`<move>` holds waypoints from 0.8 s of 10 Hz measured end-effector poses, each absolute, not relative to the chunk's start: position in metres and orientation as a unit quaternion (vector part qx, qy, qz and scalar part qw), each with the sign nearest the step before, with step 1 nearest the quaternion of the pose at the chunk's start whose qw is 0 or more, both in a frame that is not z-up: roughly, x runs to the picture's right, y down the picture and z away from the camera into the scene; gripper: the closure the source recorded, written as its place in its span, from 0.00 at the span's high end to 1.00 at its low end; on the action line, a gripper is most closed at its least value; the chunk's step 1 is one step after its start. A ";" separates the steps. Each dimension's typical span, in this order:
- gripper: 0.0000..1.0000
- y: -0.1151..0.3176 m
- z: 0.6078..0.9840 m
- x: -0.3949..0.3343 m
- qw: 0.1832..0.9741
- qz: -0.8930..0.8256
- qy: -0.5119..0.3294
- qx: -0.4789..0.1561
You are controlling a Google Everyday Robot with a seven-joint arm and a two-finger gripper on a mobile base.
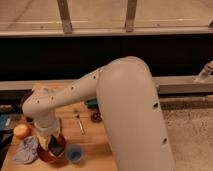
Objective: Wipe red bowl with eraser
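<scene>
The red bowl sits on the wooden table at the front left, partly hidden by my arm. My gripper points down into the bowl from the white wrist above it. It is shut on the eraser, a small black block whose lower end rests inside the bowl against the right inner side.
A small blue cup stands just right of the bowl and a crumpled pale cloth just left. An orange ball, a fork and a small dark item lie nearby. My big white arm covers the table's right side.
</scene>
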State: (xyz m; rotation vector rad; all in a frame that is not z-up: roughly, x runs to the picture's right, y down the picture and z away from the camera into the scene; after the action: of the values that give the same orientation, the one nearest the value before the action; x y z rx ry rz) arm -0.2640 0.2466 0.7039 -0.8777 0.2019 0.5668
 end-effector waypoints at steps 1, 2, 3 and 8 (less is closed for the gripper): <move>0.00 0.241 0.708 -0.261 0.864 0.270 0.102 -0.412; 0.00 0.236 0.712 -0.261 0.871 0.263 0.104 -0.401; 0.00 0.232 0.714 -0.265 0.877 0.256 0.103 -0.394; 0.00 0.214 0.708 -0.293 0.898 0.216 0.044 -0.380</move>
State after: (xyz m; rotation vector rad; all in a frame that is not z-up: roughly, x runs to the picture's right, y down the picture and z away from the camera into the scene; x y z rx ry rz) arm -0.2933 0.2136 0.7076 -0.7871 0.0903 0.4481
